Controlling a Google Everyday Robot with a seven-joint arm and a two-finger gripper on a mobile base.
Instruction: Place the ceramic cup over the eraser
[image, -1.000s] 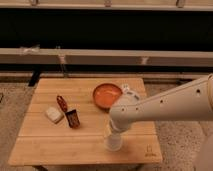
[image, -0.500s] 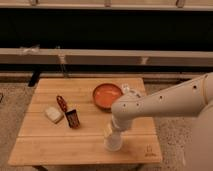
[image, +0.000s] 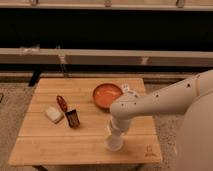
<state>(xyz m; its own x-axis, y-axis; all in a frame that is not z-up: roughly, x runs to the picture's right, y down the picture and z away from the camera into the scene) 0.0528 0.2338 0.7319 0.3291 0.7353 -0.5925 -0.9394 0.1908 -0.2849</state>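
Camera view. Barely any change over the last second: slight leftward nudge of gripper (image: 115, 131), then back; hand a bit lower. Pointing straight down onto small plain white tapered ceramic cup (image: 113, 144), at front-right of light wooden worktop (image: 65, 145), near front edge, same spot as before. Cannot tell how far open gripper is or whether holding cup: white on white. Reads as grasp stage, carry not begun.

Pale rectangular block (image: 52, 114), likely the eraser, well apart at left, uncovered.

Close to front edge here, so advise lifting before going sideways. Bare wood along front strip toward block: open lane. Watch wide orange-red bowl (image: 106, 95) behind cup. Dark brown packet (image: 73, 119) and red-and-dark slim item (image: 60, 102) just beside block on its right, so tight clearance for lowering cup there.
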